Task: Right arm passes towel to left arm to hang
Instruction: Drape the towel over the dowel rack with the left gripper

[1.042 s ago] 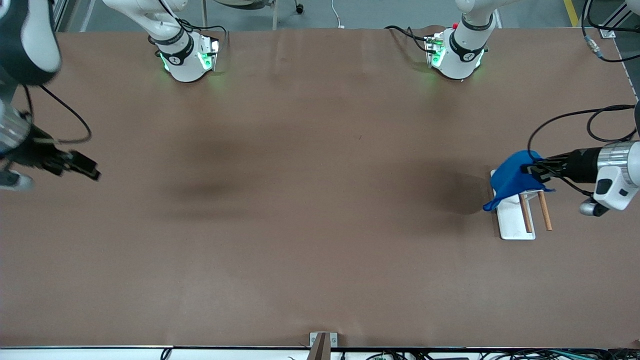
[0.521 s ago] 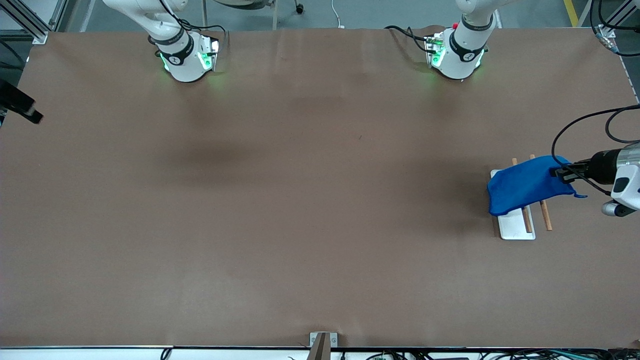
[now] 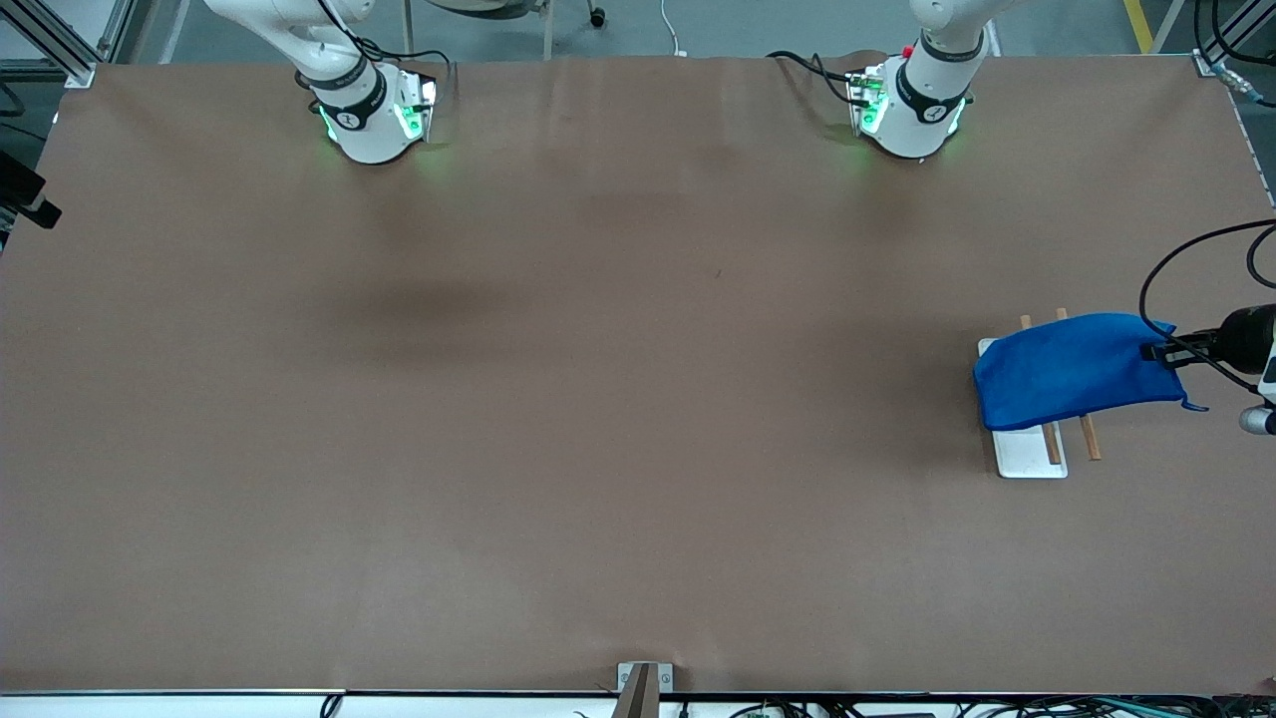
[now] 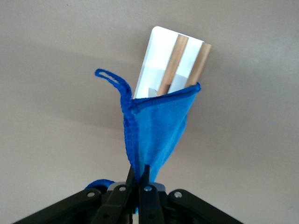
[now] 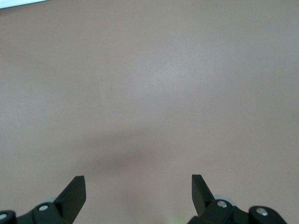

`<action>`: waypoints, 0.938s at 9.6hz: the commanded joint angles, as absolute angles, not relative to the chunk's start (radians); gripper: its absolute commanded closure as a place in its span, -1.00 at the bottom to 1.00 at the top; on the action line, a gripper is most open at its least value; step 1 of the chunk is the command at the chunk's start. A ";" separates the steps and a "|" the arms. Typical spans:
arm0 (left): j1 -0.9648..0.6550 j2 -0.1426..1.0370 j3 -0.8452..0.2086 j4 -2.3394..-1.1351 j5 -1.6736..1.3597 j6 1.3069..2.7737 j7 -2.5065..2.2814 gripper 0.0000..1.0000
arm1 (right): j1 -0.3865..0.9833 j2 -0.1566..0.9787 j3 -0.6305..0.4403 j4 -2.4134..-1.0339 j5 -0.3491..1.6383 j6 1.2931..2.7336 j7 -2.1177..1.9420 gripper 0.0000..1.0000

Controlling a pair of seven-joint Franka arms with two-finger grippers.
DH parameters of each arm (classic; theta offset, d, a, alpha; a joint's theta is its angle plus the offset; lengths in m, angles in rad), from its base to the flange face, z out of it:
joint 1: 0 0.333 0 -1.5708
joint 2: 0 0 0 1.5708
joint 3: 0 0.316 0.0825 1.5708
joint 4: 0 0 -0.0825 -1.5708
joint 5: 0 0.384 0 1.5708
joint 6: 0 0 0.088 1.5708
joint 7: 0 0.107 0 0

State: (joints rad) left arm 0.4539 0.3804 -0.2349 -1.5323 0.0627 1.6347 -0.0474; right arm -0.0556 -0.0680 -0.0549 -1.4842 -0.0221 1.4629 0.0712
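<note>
While the left gripper point(image 3: 1156, 351) pinches one edge of the blue towel point(image 3: 1067, 371) draped over the wooden rack point(image 3: 1032, 451) at its table end, the right gripper point(image 5: 138, 189) waits, spread wide.

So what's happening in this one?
The left gripper is shut on one edge of the blue towel, which is draped over the two wooden bars of a small white rack at the left arm's end of the table. The right gripper is open, holds nothing and waits at the right arm's end.
</note>
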 commanded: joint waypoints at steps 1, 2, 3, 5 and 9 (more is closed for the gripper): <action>0.480 0.433 -0.236 -1.525 0.097 1.684 0.030 1.00 | -0.058 -0.058 -0.060 -1.479 -0.038 1.485 0.057 -1.00; 0.504 0.436 -0.235 -1.525 0.106 1.706 0.058 1.00 | -0.057 -0.058 -0.061 -1.485 -0.038 1.488 0.055 -1.00; 0.517 0.448 -0.236 -1.525 0.116 1.710 0.064 1.00 | -0.054 -0.058 -0.070 -1.485 -0.038 1.486 0.057 -1.00; 0.537 0.465 -0.236 -1.525 0.118 1.736 0.087 1.00 | -0.055 -0.058 -0.071 -1.486 -0.038 1.485 0.058 -1.00; 0.543 0.497 -0.236 -1.525 0.139 1.749 0.090 0.37 | -0.063 -0.058 -0.071 -1.493 -0.037 1.483 0.058 -1.00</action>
State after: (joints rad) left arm 0.5374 0.4621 -0.2320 -1.5295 0.1055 1.7356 0.0797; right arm -0.0578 -0.0529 -0.0725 -1.4859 -0.0225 1.4829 0.0673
